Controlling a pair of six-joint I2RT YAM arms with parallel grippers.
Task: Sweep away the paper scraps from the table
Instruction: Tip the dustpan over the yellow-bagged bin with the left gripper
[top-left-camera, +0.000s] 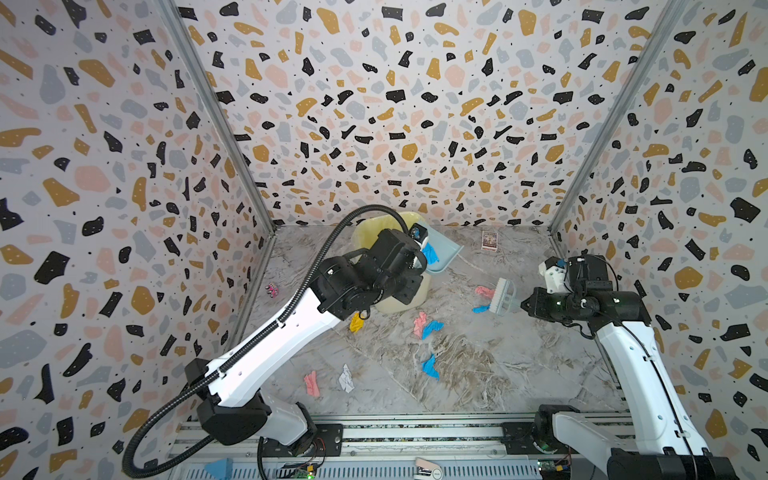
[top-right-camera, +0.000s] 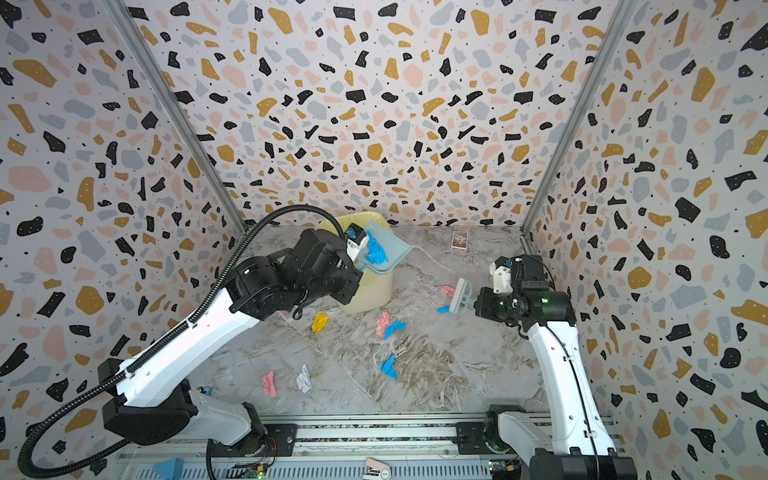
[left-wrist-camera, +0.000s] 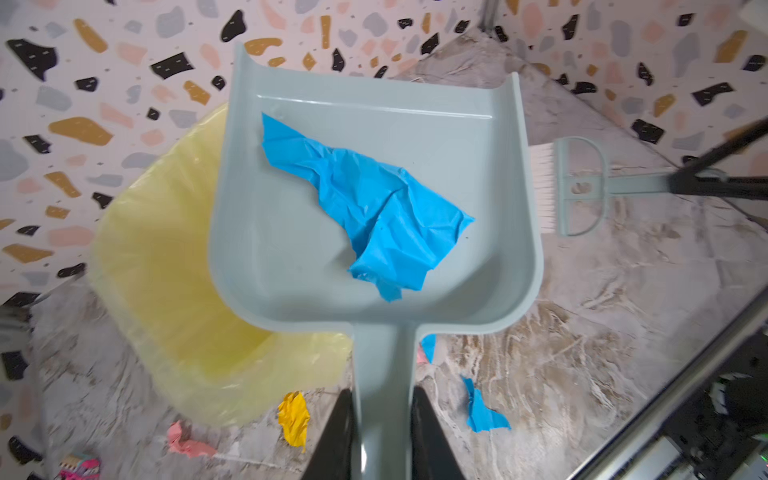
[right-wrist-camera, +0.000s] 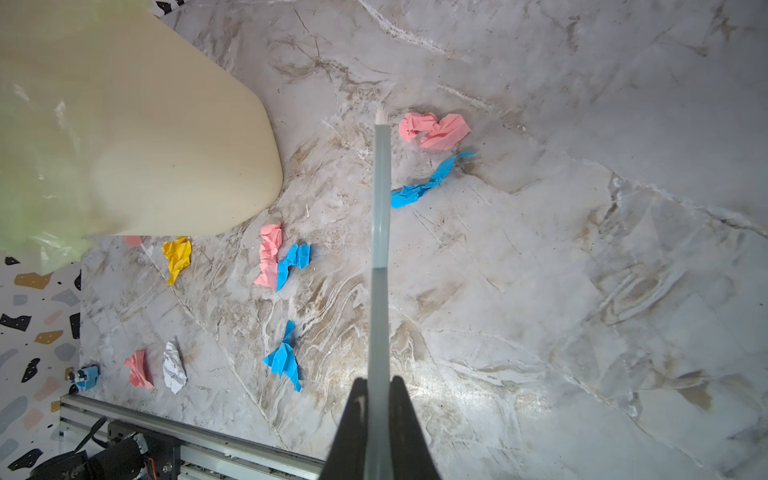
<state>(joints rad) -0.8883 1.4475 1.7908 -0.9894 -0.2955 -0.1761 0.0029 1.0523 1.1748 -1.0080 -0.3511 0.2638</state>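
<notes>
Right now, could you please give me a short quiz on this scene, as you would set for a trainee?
1. True or false: the dustpan clamped in the left jaws is empty.
2. What do the right jaws hold? A. a brush B. a sponge C. a cup
3. How many yellow scraps lie on the table?

Key
1. False: a blue scrap lies in it.
2. A.
3. One.
</notes>
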